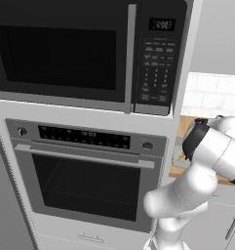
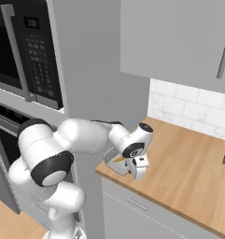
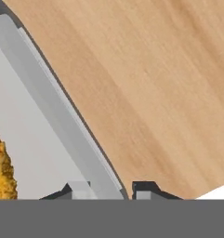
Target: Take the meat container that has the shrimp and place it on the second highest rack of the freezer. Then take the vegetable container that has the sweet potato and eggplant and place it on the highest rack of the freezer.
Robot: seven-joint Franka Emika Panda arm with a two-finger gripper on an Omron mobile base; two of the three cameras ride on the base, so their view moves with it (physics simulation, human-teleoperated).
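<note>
White arm segments rise at the lower right of the left base view, beside a black-glass oven [image 1: 85, 180]. From the right base view, the gripper [image 2: 136, 172] reaches down onto a shallow grey tray [image 2: 115, 164] on the wooden counter [image 2: 193, 163]. Seen from the hand, both fingertips [image 3: 143, 189] straddle the tray's rim, closed around it; an orange shrimp [image 3: 3, 167] lies inside the tray, left of the fingertips.

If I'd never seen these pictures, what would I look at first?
Probably the big white robot arm, bending down to the wooden counter beside the tall cabinet. Its gripper straddles the rim of a grey tray, one finger on each side, with something bumpy and orange lying inside. Next you'd notice the black microwave stacked above the oven.
</note>
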